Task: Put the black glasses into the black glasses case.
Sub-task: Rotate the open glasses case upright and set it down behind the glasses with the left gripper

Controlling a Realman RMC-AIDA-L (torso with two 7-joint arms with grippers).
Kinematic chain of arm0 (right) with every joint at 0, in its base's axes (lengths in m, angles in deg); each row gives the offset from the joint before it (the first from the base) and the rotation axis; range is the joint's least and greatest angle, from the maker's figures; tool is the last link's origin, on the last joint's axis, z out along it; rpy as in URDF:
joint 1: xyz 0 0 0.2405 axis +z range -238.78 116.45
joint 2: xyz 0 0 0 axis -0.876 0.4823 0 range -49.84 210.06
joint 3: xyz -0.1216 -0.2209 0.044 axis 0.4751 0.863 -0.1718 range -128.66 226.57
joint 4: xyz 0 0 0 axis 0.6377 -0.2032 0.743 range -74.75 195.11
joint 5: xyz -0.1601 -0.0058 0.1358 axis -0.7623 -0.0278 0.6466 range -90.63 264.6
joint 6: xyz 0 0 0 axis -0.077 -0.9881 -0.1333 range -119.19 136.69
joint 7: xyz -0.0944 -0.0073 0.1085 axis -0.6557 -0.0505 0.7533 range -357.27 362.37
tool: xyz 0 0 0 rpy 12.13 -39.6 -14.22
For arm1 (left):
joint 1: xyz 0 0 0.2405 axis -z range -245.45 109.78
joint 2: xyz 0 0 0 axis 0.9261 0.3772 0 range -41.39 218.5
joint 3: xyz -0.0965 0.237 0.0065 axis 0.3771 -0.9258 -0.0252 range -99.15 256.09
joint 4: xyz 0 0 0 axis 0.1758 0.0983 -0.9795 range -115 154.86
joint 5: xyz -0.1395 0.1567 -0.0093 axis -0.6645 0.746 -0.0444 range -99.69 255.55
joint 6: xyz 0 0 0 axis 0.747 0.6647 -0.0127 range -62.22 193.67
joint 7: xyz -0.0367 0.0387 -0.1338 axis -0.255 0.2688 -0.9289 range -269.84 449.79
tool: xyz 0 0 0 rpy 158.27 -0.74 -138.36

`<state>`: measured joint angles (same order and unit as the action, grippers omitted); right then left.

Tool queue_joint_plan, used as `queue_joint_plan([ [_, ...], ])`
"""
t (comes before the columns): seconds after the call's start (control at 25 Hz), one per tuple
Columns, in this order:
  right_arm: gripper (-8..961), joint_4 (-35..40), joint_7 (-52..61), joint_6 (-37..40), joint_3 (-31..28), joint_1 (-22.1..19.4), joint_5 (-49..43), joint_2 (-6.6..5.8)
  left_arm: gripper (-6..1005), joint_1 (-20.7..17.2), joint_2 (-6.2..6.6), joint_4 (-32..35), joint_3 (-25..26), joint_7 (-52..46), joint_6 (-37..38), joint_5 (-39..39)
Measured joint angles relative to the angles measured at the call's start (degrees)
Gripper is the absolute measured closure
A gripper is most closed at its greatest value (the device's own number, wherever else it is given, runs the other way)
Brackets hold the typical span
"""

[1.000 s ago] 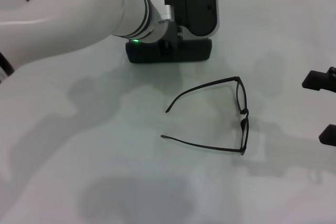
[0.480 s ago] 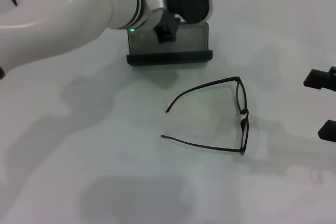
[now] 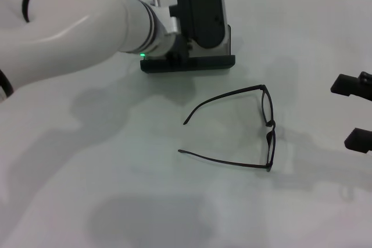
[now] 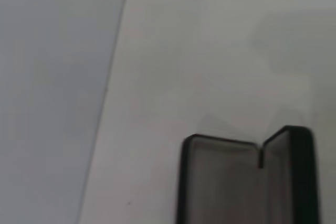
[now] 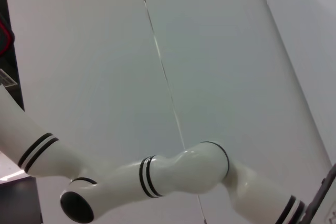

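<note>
The black glasses (image 3: 264,126) lie unfolded on the white table, lenses toward the right and both temple arms reaching left. Behind them the black glasses case (image 3: 189,63) lies open, and a strip of its grey lining shows beside my left gripper (image 3: 189,45), which hangs over the case and hides most of it. In the left wrist view the glasses case (image 4: 220,182) shows its grey inside with the lid raised. My right gripper (image 3: 354,111) is open at the right edge, to the right of the glasses and apart from them.
The white table (image 3: 116,190) stretches bare in front of and to the left of the glasses. My left arm (image 3: 70,21) crosses the upper left of the head view. A pale wall stands behind the table.
My left arm has shifted left over the case, and grey lining now shows where only black showed a second ago. The right gripper drifted slightly. The glasses have not moved.
</note>
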<state>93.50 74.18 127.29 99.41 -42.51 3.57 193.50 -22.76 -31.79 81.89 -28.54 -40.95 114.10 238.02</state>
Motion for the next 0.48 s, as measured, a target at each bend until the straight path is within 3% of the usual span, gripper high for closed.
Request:
queue_joint_plan([
  [0.48,85,-0.01,0.00,-0.14,-0.01,-0.56,0.12,0.29,938,0.19,0.03,0.60,-1.83,1.33,3.36,-2.91],
])
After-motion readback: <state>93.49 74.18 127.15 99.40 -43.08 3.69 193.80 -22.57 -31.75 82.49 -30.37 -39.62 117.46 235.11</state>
